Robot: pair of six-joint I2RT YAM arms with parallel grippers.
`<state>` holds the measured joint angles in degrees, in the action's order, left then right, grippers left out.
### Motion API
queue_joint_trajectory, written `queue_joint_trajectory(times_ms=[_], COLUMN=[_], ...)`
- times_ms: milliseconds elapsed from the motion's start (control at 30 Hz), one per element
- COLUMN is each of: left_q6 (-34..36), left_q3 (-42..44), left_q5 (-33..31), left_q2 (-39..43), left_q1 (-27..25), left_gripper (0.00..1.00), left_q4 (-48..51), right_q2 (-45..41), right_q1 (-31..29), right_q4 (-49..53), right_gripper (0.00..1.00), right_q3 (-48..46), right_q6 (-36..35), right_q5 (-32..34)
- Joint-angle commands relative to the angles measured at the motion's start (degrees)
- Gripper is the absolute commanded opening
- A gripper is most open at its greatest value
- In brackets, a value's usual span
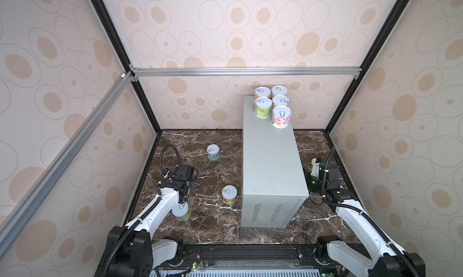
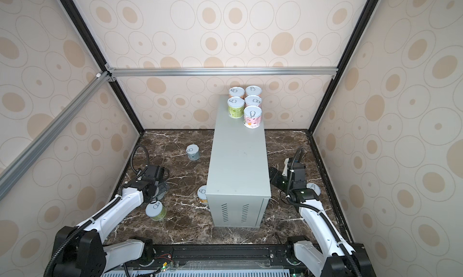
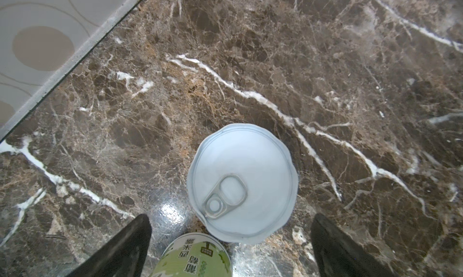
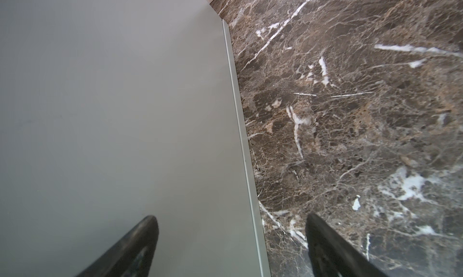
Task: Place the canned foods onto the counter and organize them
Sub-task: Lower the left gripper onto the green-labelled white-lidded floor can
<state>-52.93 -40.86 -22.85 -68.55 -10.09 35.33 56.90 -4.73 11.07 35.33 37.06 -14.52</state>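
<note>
Five canned foods (image 1: 280, 101) are standing upright, packed together in two short rows, at the far end of the grey metal box (image 1: 271, 163). The box is a tall, long cabinet with vent slots on its near end face. Each can is showing a silvery pull-tab lid. The pink-and-white can (image 1: 281, 116) and the lime-green can (image 1: 263, 107) are sitting nearest you, with orange and pink labels behind them.

Left of the box, four more cans are standing on the dark brown, white-veined marble tabletop (image 1: 213, 228). A pale blue can (image 1: 213, 153) is standing toward the back. An orange-yellow can (image 1: 229, 194) is standing near the box's front corner, and a green can (image 1: 181, 211) is sitting partly under your left arm, close to another can under the gripper. In a top view, a further can (image 2: 313, 188) is peeking out behind your right arm, right of the box, with its label hidden.

Your left gripper (image 3: 231, 216) is hanging wide open over the tabletop, gripping nothing. In the left wrist view, a pale lid (image 3: 243, 183) is lying just ahead of the fingertips and a green label (image 3: 195, 255) with printed characters is showing between the fingers. They belong to two separate cans.

Your right gripper (image 4: 231, 217) is also standing open and empty, close beside the box's right side. One finger is showing against the grey metal and the other against the marble.
</note>
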Motion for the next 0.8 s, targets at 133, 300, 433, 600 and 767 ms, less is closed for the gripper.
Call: queue_joint_trajectory(times_ms=[133,300,433,600,767], left_q6=[-5.63,-5.46,-3.67,-1.79,-1.91], left_q3=[-2.91,-2.06,-0.61,1.55,2.08], left_q5=[-4.69,-1.42,0.91,4.56,5.16], left_q2=[5.91,9.20,10.34,9.01,6.73], left_q1=[0.42,0.33,0.33,0.33,-0.12], left_gripper=[0.99,0.99,0.99,0.99,0.99], left_q4=[12.08,14.54,13.48,10.62,10.03], right_q2=[0.74,0.82,0.56,-0.11,-0.13], right_q1=[0.33,0.24,0.25,0.25,0.25], right_q4=[-1.23,-1.42,-1.23,-0.75,-0.70], right_gripper=[0.94,0.94,0.94,0.94,0.94], right_q3=[-0.79,-0.88,-0.88,-0.84,-0.88], right_q6=[0.78,0.82,0.82,0.48,0.46], right_q5=[-0.68,-0.98,-0.90,-0.49,-0.41])
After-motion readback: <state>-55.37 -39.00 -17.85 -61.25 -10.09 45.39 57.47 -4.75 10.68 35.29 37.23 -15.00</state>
